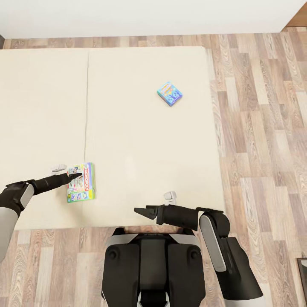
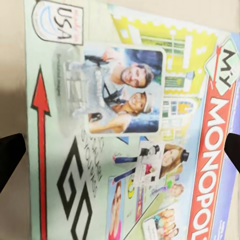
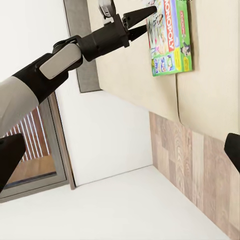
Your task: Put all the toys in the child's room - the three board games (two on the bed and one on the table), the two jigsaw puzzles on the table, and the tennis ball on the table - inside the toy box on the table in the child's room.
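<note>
Two board games lie on the bed's beige mattress (image 1: pixel 140 140). The white, green-edged Monopoly box (image 1: pixel 81 182) is near the front left. A smaller blue box (image 1: pixel 169 93) lies farther back toward the right. My left gripper (image 1: pixel 75 175) hovers just over the Monopoly box (image 2: pixel 130 125), open, with its dark fingertips (image 2: pixel 10 157) standing wide on either side. The right wrist view shows the same box (image 3: pixel 170 37) under the left gripper (image 3: pixel 144 20). My right gripper (image 1: pixel 143 211) is open and empty above the mattress's front edge. The table, toy box, jigsaw puzzles and tennis ball are out of view.
Wood-plank floor (image 1: pixel 260 128) runs along the bed's right side and in front of it, where my base (image 1: pixel 153 268) stands. A white wall (image 1: pixel 149 17) lies behind the bed. A dark-framed window (image 3: pixel 35 150) appears in the right wrist view.
</note>
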Controlling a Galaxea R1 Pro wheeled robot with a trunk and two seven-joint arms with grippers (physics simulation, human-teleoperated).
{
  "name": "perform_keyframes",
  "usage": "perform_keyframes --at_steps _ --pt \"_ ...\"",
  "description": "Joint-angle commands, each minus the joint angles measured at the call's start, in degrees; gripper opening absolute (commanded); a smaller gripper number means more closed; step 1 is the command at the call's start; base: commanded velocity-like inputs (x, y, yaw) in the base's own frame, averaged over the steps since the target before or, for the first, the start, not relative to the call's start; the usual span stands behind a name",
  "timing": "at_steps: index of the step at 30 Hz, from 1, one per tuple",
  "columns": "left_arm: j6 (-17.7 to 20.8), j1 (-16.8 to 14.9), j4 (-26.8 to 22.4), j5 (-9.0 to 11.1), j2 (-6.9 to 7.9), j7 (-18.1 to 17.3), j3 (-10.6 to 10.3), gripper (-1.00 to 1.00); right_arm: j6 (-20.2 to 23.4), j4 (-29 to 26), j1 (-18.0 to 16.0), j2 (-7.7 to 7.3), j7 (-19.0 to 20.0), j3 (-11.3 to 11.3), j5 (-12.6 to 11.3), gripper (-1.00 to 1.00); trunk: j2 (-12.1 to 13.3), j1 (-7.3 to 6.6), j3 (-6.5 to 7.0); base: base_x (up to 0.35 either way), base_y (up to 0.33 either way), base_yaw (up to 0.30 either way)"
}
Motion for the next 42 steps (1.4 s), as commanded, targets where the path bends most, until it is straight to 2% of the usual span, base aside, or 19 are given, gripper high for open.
perform_keyframes --at_steps 1,9,23,42 --pt "0.55 -0.03 -0.01 0.04 -0.02 -0.26 0.3 1.0 0.22 -0.04 -0.02 0.05 0.26 -0.03 0.2 1.0 -0.09 0.04 -0.06 0.0 -0.096 0.0" --pt "0.56 -0.03 -0.01 0.04 -0.02 -0.34 0.27 1.0 0.14 -0.03 0.03 0.03 0.28 1.05 0.2 1.0 -0.09 0.04 -0.06 0.0 -0.139 0.0" --pt "0.61 -0.03 -0.01 0.04 -0.02 -0.38 0.36 1.0 0.1 -0.02 -0.03 0.03 0.28 1.09 0.2 1.0 -0.09 0.04 -0.06 0.0 -0.072 0.0" --pt "0.6 -0.03 -0.01 0.04 -0.11 -0.38 0.27 1.0 0.1 -0.02 -0.02 0.03 0.28 1.09 0.21 1.0 -0.09 0.04 -0.06 0.0 -0.161 0.0"
